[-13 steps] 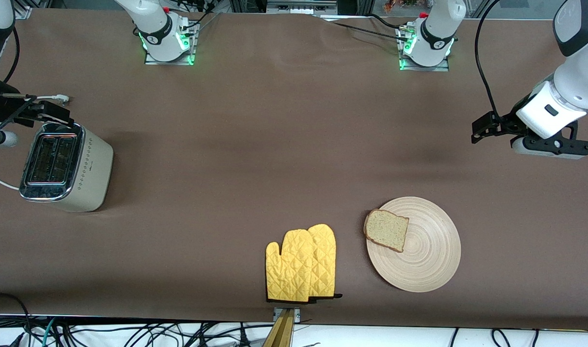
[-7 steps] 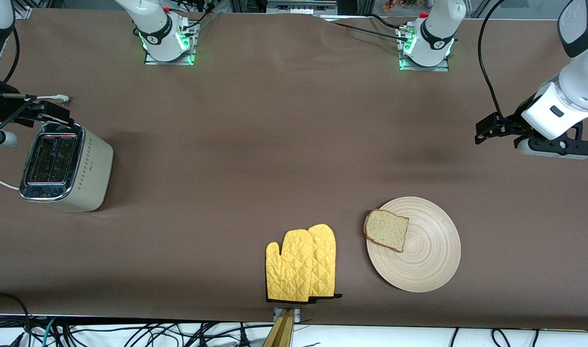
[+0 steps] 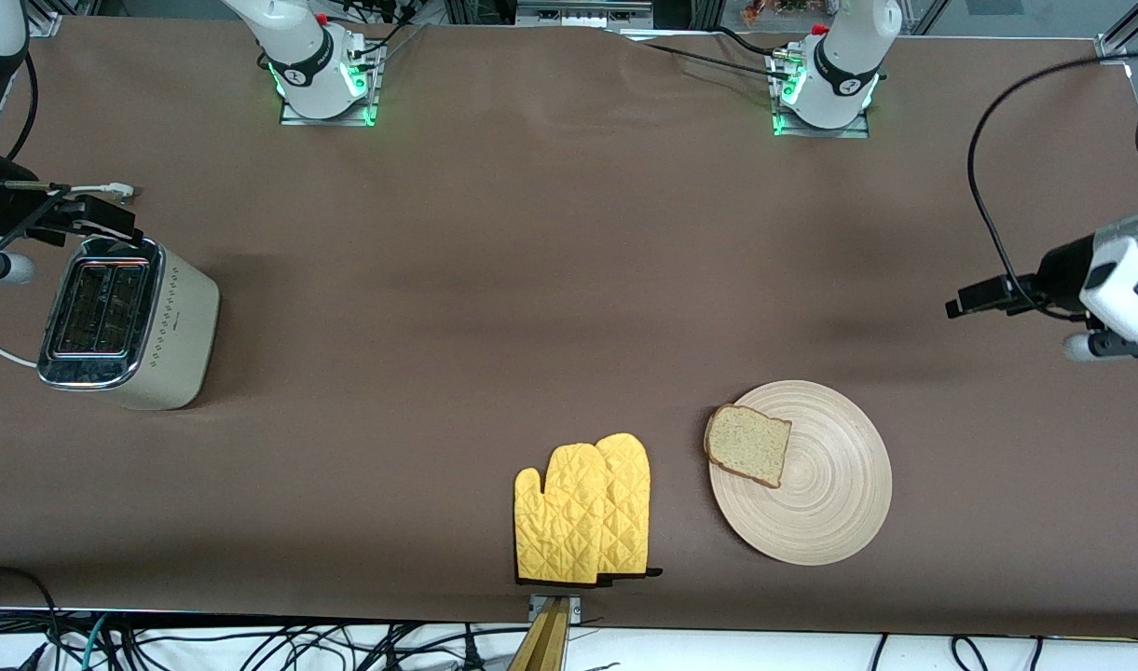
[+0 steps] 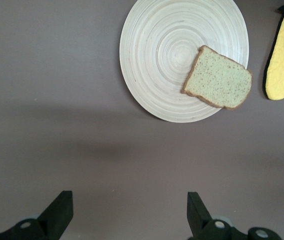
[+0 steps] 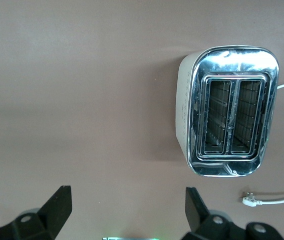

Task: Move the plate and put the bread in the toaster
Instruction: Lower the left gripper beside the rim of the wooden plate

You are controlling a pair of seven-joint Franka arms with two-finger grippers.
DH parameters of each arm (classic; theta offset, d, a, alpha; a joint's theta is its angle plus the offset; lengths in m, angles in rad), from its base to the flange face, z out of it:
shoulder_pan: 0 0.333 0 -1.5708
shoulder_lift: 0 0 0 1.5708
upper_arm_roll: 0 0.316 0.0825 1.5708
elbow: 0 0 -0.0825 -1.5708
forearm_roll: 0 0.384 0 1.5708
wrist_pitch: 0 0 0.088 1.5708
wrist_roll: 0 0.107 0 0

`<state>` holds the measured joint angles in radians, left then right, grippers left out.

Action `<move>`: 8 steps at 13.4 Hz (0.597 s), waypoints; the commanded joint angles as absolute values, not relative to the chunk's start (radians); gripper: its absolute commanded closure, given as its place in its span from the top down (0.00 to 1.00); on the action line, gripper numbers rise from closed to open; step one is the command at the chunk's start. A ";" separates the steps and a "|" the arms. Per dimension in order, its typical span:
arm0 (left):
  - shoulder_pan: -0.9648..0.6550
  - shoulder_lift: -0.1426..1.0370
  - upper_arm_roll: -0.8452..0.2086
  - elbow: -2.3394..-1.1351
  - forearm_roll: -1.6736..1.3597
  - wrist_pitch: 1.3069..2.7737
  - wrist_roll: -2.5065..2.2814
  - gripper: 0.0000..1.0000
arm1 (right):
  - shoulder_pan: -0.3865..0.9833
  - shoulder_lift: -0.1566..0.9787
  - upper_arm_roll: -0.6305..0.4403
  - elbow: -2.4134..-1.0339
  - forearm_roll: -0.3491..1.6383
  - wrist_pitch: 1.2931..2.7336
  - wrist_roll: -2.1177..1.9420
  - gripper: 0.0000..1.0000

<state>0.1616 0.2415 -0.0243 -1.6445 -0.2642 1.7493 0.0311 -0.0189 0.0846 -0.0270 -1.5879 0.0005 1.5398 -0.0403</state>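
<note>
A brown-covered table (image 3: 531,280) carries everything, and nothing of the task looks begun: the plate (image 3: 825,485) lies near the table's front edge toward the left arm's end, with the bread (image 3: 748,445) resting on its rim and overhanging a little, beside the yellow oven mitts (image 3: 582,511). The toaster (image 3: 121,321) stands at the right arm's end with both slots empty and its white cord (image 5: 277,197) apparently unplugged. The left gripper (image 4: 126,217) hangs with jaws wide over bare table by the plate, and the right gripper (image 5: 126,215), equally wide and empty, waits above the toaster, so moving the plate and loading the bread both remain.
</note>
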 commanded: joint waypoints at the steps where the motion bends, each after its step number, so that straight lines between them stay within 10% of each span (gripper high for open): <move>1: 0.230 0.392 -0.032 -1.533 -0.371 1.738 0.165 1.00 | -0.018 0.091 -0.026 -1.569 -0.006 1.534 -0.034 1.00; 8: 0.362 0.736 -0.032 -1.376 -0.724 1.741 0.520 1.00 | -0.018 0.091 -0.026 -1.569 -0.005 1.534 -0.032 1.00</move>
<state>0.3305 0.6795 -0.0234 -1.4268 -0.6475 1.7647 0.4639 -0.0190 0.0856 -0.0272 -1.5868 0.0005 1.5399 -0.0403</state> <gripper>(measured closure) 0.000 0.000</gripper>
